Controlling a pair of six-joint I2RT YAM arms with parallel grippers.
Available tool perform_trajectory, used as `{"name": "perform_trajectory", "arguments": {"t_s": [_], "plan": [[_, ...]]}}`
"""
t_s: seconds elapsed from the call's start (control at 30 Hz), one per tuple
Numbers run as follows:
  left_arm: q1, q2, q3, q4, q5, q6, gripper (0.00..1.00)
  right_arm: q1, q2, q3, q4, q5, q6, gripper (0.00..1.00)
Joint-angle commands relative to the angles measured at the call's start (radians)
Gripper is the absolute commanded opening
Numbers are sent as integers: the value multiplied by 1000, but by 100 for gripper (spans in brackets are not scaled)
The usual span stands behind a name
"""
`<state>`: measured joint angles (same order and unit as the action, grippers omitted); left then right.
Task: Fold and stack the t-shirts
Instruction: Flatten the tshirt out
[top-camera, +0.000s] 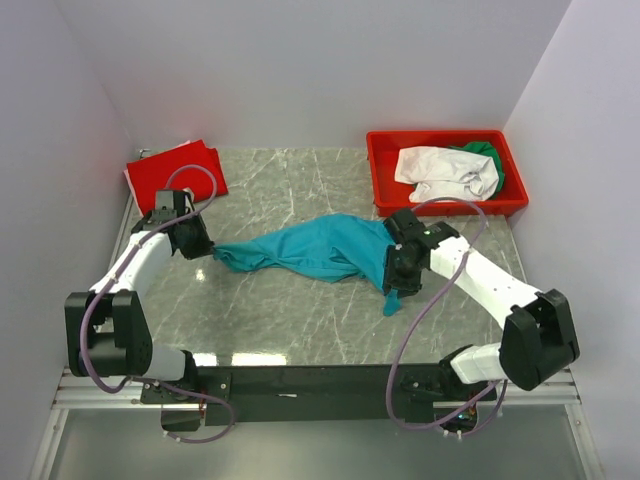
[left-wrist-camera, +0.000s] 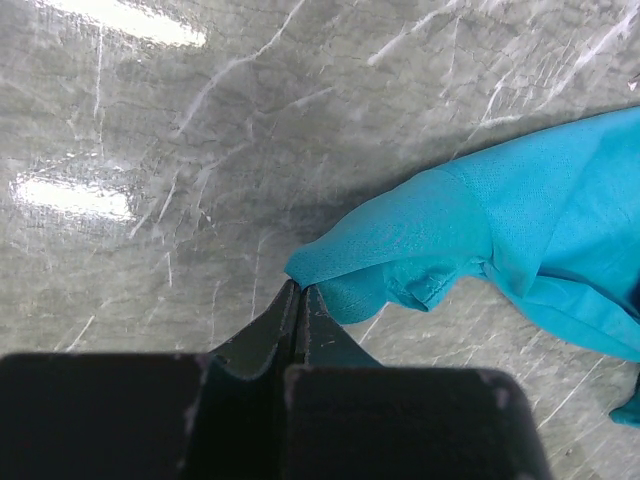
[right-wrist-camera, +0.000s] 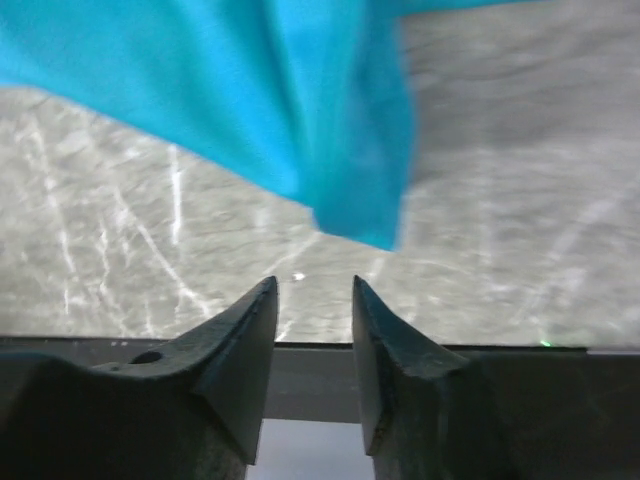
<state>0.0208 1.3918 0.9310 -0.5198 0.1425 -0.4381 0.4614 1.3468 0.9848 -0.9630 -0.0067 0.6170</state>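
Looks roughly a quarter done, judging from the top view. Can spot a red t-shirt (top-camera: 178, 172) folded flat at the upper left corner of the surface (top-camera: 300, 330), so counting that as the start of the stack. Can also spot a white t-shirt (top-camera: 440, 170) and a green t-shirt (top-camera: 485, 152) bunched up inside the red bin (top-camera: 450, 206) at upper right, unfolded, not yet dealt with by the look of them. Leaves the teal t-shirt (top-camera: 310, 250), stretched out as a crumpled band across the middle of the frame, nowhere near folded. Probably needs spreading flat first, then folding, then going on top of the red one, then the same again for the two in the bin. As for the left pincer (left-wrist-camera: 298, 290): pressed together, nipping the left tip of the teal cloth right at the fingertips in the wrist view. As for the right pincer (right-wrist-camera: 312, 290): spread apart, gripping nothing, with the right end of the teal cloth hanging just ahead of the tips and not between them. Sits over that right end in the top view, centre-right of frame.
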Motion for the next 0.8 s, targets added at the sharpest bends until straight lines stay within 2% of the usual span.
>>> {"name": "perform_trajectory", "arguments": {"t_s": [0.0,0.17,0.33,0.77], "plan": [[7,7,23,24,34,10,0,54,29,-31,104,-79,38,42],[10,-5,17,20,26,10,0,106,132,-44,113,-36,87,42],[18,-11,8,14,26,16,0,108,181,-51,122,37,119,45],[30,-14,11,15,28,9,0,89,282,-86,196,76,147,47]]}}
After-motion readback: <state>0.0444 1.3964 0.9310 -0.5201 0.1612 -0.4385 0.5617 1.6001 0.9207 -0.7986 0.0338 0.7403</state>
